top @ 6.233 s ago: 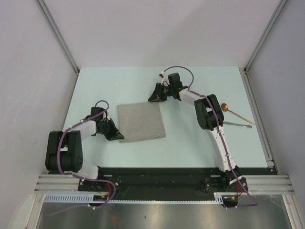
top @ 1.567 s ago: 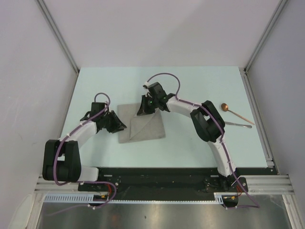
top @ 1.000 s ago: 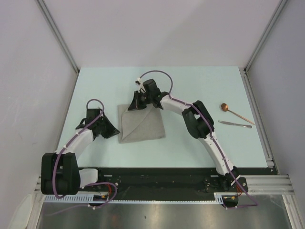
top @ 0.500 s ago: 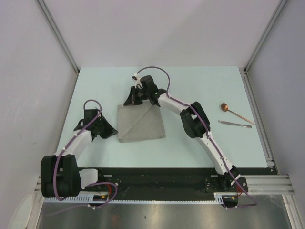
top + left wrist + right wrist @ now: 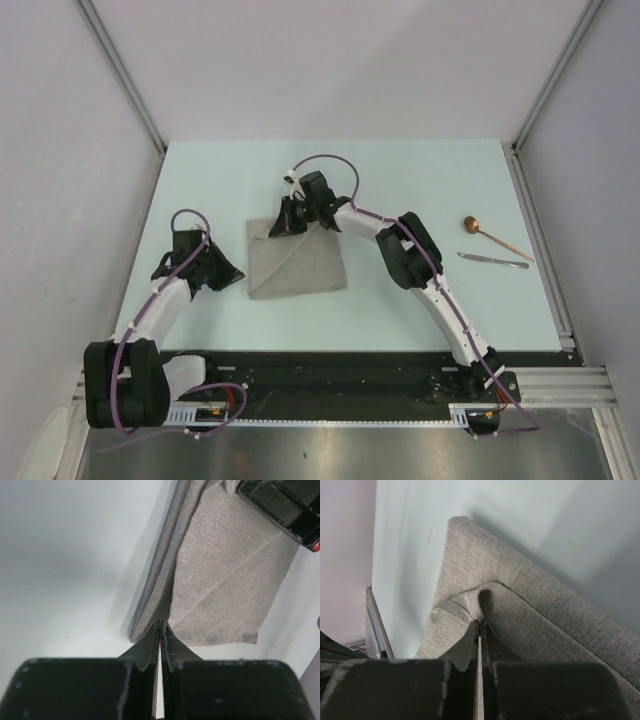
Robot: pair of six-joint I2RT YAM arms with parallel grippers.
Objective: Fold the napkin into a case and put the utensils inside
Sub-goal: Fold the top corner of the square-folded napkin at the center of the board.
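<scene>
The grey-beige napkin [image 5: 300, 262] lies on the pale table, partly folded, with a diagonal crease across it. My right gripper [image 5: 275, 228] is at its far-left corner, shut on a puckered fold of the cloth [image 5: 545, 610]; its tips [image 5: 479, 624] pinch the fabric. My left gripper [image 5: 237, 277] is at the napkin's left edge near the near corner, shut and empty, raised above the table. The copper spoon [image 5: 490, 235] and the thin silvery piece [image 5: 493, 261] lie at the right, away from both grippers. No finished case shows.
The right gripper's black body shows at the top right of the left wrist view [image 5: 280, 505]. A metal rail [image 5: 545, 250] runs along the table's right edge, just beyond the utensils. Grey walls and slanted posts [image 5: 120, 75] close in the sides.
My right gripper has carried the napkin's far-right corner leftward across the cloth to its far-left corner, leaving a diagonal fold. My left gripper has drawn back leftward to the napkin's left edge.
</scene>
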